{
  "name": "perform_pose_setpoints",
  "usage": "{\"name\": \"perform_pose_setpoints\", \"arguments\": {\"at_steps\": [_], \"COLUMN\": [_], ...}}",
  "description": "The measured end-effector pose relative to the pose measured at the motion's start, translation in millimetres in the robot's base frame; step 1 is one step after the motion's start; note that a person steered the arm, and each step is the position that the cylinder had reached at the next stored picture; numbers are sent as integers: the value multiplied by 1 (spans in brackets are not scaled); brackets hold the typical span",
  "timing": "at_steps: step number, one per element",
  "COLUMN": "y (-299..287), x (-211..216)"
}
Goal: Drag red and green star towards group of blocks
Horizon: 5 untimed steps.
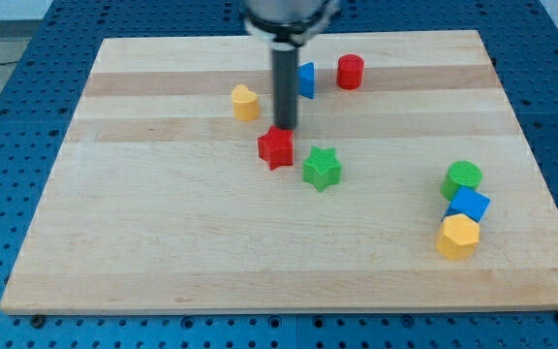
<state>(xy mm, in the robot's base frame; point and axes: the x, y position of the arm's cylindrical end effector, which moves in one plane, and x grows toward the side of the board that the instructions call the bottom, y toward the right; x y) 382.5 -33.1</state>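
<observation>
The red star (275,147) lies near the board's middle, with the green star (322,168) just to its lower right, a small gap between them. My tip (285,128) stands right at the red star's top edge, touching or nearly touching it. A group of three blocks sits at the view's right: a green cylinder (462,178), a blue cube (468,205) below it, and a yellow hexagon block (457,236) at the bottom. They touch one another in a short column.
A yellow heart-like block (245,101) lies left of the rod. A blue block (306,79) is partly hidden behind the rod. A red cylinder (350,72) stands near the top. The wooden board (163,242) rests on a blue perforated table.
</observation>
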Motion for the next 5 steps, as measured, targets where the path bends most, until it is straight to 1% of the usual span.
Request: {"name": "perform_pose_setpoints", "arguments": {"at_steps": [1, 2, 5], "y": [-33, -28, 39], "x": [1, 23, 82]}}
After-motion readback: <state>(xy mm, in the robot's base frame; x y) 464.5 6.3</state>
